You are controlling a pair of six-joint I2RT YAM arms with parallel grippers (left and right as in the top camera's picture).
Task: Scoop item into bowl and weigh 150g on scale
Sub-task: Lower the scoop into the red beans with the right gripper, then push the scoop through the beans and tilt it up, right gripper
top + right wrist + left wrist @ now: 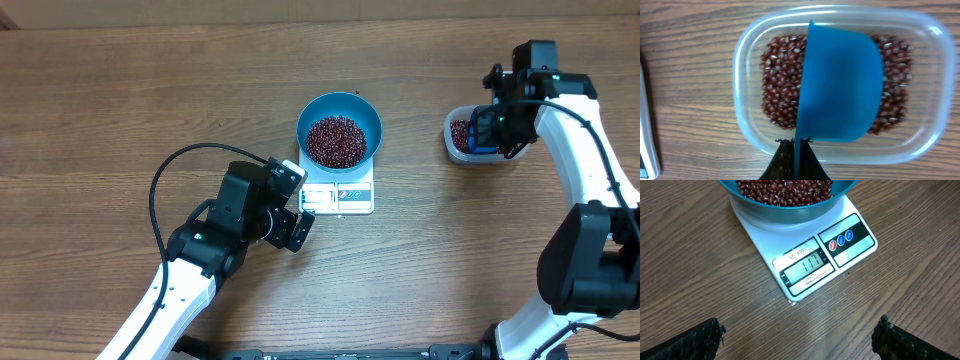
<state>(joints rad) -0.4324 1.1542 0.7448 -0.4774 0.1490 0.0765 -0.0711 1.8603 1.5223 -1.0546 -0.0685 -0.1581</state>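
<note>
Dipping for more, we have our right tool (794, 150) clamped on the handle of the small blue plastic scoop (840, 85), over the clear plastic tub (747, 130) at far right. Most dark red beans (336, 141) sit in the round blue bowl (372, 120) on the white square scale (345, 197), mid wooden worktop (150, 80). Near it our left tool (800, 342) hangs, jaws apart. With the display (807, 265) reading 117, next we need a small, careful top-up.
</note>
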